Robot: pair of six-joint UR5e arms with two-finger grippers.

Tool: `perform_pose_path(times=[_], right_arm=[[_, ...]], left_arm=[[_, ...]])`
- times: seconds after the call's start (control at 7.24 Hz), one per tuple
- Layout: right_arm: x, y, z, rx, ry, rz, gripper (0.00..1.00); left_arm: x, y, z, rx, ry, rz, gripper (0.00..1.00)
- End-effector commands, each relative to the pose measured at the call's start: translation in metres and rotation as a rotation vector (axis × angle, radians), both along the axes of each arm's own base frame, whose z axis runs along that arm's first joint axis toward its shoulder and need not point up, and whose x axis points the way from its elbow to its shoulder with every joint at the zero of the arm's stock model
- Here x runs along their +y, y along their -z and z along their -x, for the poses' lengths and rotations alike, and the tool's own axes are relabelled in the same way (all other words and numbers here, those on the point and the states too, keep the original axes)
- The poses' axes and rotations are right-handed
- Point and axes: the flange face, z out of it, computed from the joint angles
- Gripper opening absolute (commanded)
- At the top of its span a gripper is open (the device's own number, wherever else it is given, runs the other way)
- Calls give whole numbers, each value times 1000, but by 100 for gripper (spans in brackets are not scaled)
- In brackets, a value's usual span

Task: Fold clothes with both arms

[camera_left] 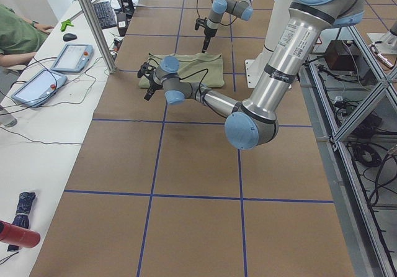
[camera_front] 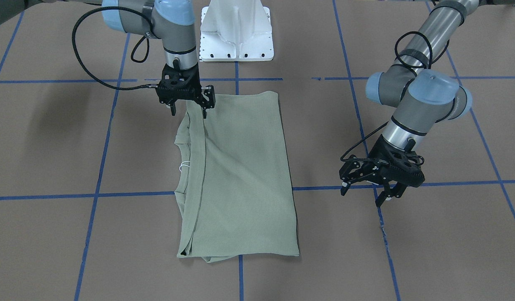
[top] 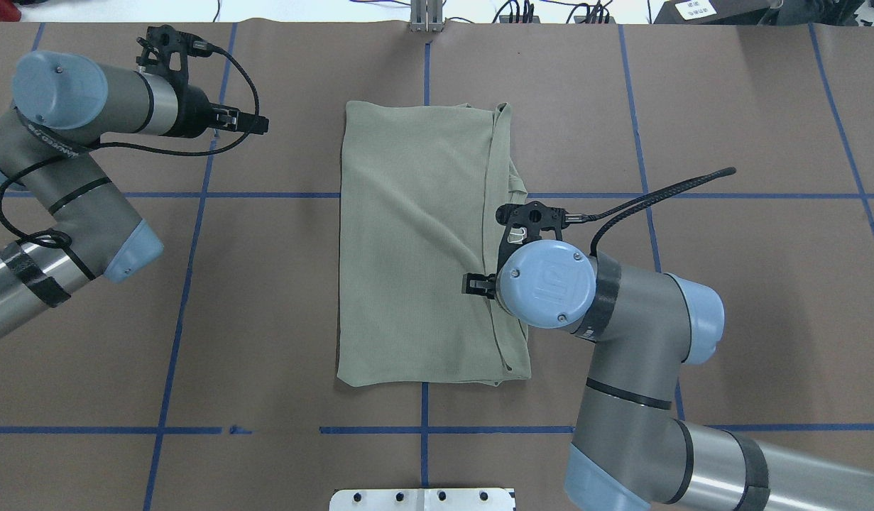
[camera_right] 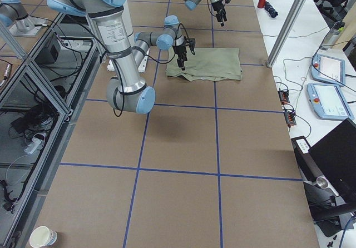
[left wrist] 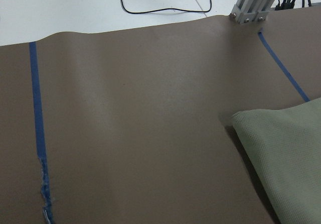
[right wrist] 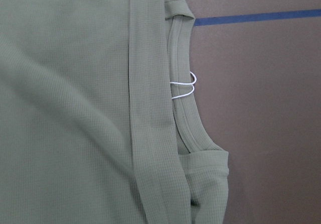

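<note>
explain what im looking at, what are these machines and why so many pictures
These are two robot arms at a brown table, meant to fold clothes. Six cameras caught one moment: one facing the robot, one above and behind it, one at each table end, one on each wrist. A green shirt lies folded into a rectangle, collar showing at one side. The right gripper hovers open over the shirt's edge; the left gripper hangs open over bare table. Neither holds anything.

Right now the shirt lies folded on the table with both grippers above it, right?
Not quite. Only the right gripper is above the shirt; the left gripper hangs off to the side over the table, as the exterior front-facing view shows.
</note>
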Motion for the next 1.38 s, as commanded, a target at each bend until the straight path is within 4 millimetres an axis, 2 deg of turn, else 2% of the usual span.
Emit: perform_pose_path(times=[0.0,0.14,0.28,0.41,0.69,1.24], right_arm=[[26,10,14,104,183,-19,100],[51,4,28,148,275,-40,93],[74,-6,39,175,322,-37,78],[83,-8,44,180,338,-39,68],[88,-13,48,198,364,-59,58],[77,-17,46,236,412,-134,37]], left_arm=[[6,0,-10,0,-16,0,100],[6,-1,-11,-1,-17,1,100],[7,0,-11,0,-17,0,100],[7,0,-12,0,-19,0,100],[9,1,-13,2,-22,-2,100],[9,1,-14,2,-23,-1,100]])
